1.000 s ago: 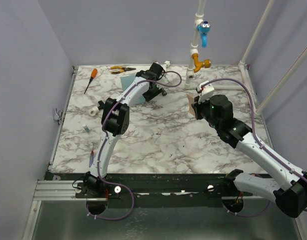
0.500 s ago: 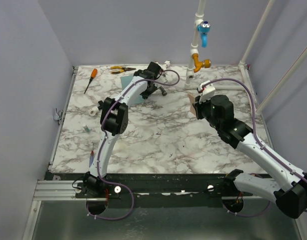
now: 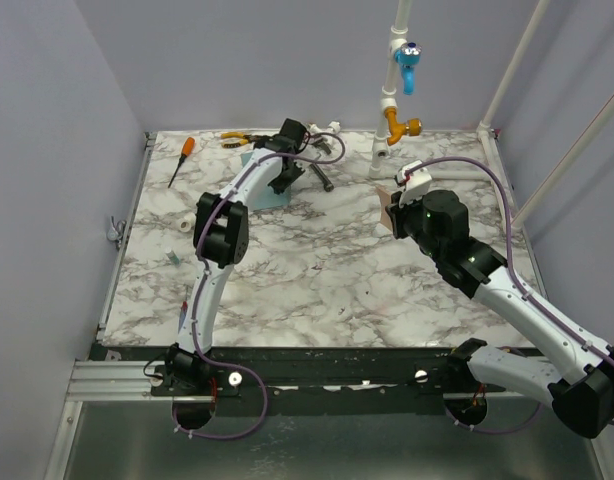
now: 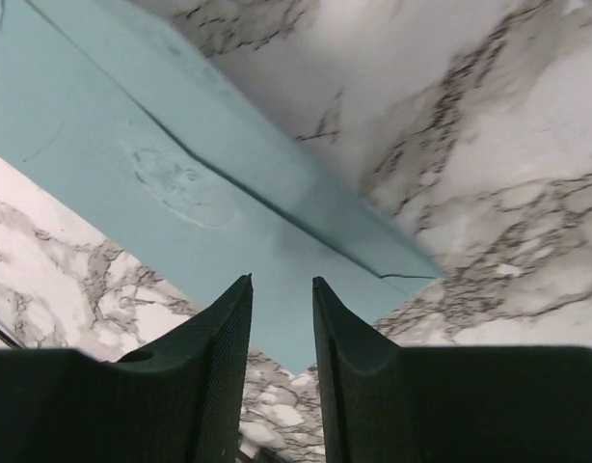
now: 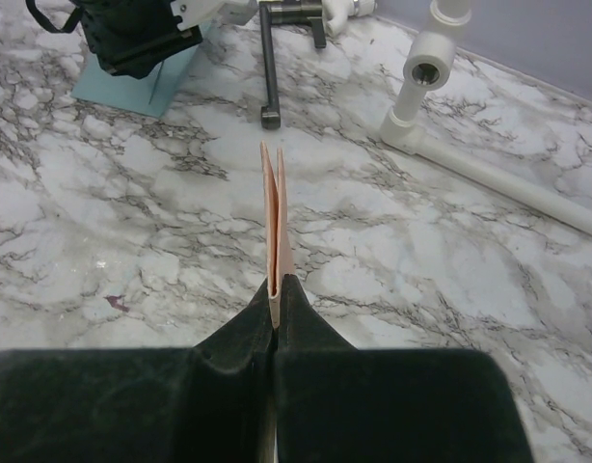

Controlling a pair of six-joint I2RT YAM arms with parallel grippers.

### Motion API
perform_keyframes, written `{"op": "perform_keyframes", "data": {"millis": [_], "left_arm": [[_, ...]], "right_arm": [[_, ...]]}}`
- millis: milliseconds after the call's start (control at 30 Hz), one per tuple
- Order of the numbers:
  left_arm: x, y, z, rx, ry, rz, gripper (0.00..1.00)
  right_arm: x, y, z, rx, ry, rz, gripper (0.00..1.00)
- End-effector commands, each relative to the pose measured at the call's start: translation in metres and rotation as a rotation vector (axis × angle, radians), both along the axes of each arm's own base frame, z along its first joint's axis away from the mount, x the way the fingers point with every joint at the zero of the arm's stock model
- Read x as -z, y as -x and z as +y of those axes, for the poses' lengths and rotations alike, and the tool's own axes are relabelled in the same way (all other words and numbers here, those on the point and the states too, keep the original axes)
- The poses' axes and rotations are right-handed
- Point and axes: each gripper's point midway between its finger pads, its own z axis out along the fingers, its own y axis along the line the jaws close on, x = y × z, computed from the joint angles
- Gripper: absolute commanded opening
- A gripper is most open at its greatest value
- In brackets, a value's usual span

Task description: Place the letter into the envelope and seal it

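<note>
The teal-blue envelope lies flat at the back left of the marble table, and also shows in the left wrist view and the right wrist view. My left gripper hovers just over it. Its jaws are a little apart with nothing between them. My right gripper is shut on the folded peach letter. It holds the letter on edge above the table at the right, well apart from the envelope.
A dark metal wrench lies right of the envelope. White pipes run along the back right under a blue valve. An orange screwdriver, pliers and a small white roll lie at the back left.
My left gripper has swung left and back along the envelope. My right gripper has kept the letter in nearly the same place.
</note>
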Motion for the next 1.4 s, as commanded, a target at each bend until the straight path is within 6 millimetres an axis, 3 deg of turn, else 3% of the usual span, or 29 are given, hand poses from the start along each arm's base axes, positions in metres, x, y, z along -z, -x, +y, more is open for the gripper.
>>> {"op": "perform_keyframes", "data": {"millis": [0,200,367,533,700,800,867,967,1067,1133,1233,1367], "left_arm": [[-0.015,-0.015,0.029,0.047,-0.036,-0.036,0.35],[0.004,-0.015,0.039,0.177,-0.145,-0.005,0.37],[0.016,0.018,0.033,0.316,-0.166,0.065,0.40],[0.015,0.031,0.032,0.454,-0.338,0.020,0.40],[0.001,0.063,0.007,0.626,-0.372,-0.001,0.40],[0.022,0.109,-0.007,0.752,-0.380,0.083,0.41],[0.037,0.127,-0.008,0.764,-0.433,0.110,0.32],[0.035,0.150,-0.024,0.799,-0.383,0.114,0.32],[0.022,0.175,-0.047,0.829,-0.286,0.104,0.33],[0.002,0.180,-0.064,0.773,-0.160,0.114,0.34],[-0.045,0.159,-0.092,0.623,0.008,0.058,0.46],[-0.093,0.110,-0.114,0.323,0.198,-0.068,0.75]], "right_arm": [[-0.008,0.000,-0.005,0.010,0.012,-0.021,0.01],[-0.011,0.002,-0.007,0.015,0.014,-0.024,0.01],[-0.018,0.004,-0.013,0.026,0.014,-0.044,0.01],[-0.027,0.007,-0.013,0.021,0.000,-0.058,0.01],[-0.033,0.014,-0.018,0.025,-0.017,-0.076,0.01],[-0.038,0.018,-0.020,0.020,-0.024,-0.085,0.01],[-0.043,0.020,-0.021,0.021,-0.035,-0.096,0.01],[-0.050,0.025,-0.020,0.005,-0.057,-0.109,0.01],[-0.051,0.028,-0.020,0.002,-0.072,-0.109,0.01],[-0.050,0.029,-0.020,0.000,-0.081,-0.107,0.01],[-0.052,0.033,-0.020,-0.008,-0.095,-0.108,0.01],[-0.055,0.035,-0.021,-0.006,-0.108,-0.112,0.01]]}}
